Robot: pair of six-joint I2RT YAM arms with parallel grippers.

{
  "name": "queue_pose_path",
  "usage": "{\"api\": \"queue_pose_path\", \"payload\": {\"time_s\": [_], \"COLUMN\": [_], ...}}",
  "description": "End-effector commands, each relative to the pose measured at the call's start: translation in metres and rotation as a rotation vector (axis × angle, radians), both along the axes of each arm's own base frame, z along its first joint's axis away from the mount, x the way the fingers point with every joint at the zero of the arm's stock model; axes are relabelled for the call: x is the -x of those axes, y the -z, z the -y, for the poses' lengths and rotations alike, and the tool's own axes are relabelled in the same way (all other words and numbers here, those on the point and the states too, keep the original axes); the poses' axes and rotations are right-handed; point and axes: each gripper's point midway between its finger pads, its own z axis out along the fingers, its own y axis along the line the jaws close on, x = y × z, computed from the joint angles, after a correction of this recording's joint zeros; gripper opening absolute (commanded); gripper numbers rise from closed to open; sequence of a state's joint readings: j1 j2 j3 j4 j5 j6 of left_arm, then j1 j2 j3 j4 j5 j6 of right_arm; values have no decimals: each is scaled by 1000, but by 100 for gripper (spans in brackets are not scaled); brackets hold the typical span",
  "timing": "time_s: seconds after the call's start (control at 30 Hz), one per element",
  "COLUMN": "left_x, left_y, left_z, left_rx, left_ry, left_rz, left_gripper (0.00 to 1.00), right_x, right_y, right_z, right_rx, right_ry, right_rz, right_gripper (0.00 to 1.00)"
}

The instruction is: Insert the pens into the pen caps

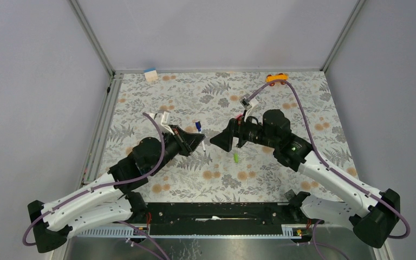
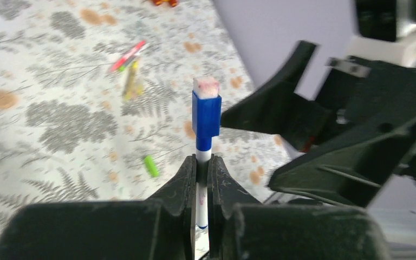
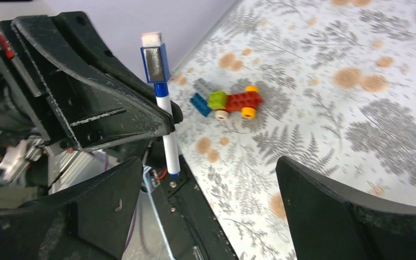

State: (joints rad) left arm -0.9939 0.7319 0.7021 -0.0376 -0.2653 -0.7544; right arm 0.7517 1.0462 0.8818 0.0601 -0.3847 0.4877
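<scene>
First pen looks done: white pen point(image 2: 202, 149) wears the dark blue cap point(image 2: 206, 115), seated as far as visible. Left gripper point(image 2: 203, 165) pinched tight on the barrel next to the cap, aloft above the table point(image 1: 222, 92). Right gripper point(image 3: 208, 165) spread wide, empty, just beside it. Next, probably: park this pen, fetch pink-red pen point(image 2: 127, 56) or pale yellow pen point(image 2: 131, 80), mate with lime green cap point(image 2: 151, 166) lying loose. Needs coaxial alignment. Held pen's long axis near level, cap end toward the back, crosswise to the fingers.
</scene>
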Motion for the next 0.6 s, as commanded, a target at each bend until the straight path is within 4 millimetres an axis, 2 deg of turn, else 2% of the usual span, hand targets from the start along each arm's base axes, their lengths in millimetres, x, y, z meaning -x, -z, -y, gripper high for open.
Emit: {"api": "queue_pose_path", "payload": {"time_s": [0.0,0.17,0.27,0.43,0.57], "left_x": [-16,-25,-27,-28,-29], "left_y": [27,77,99,114,122], "left_z": [-18,-31,-35,-35,-36], "left_rx": [-120,-267,-305,-314,-328], "left_ry": [-137,-231,-244,-237,-242], "left_rz": [-92,-205,-254,-276,-286], "left_gripper": [0,0,0,0,0], "right_x": [-14,-25,-35,-44,-46], "right_y": [-12,-12,-6,1,4], "right_z": [23,47,62,68,61], "right_rx": [65,52,73,128,156], "right_ry": [142,301,412,483,467], "right_rz": [56,65,39,-29,-63], "right_gripper": [100,100,99,100,100]}}
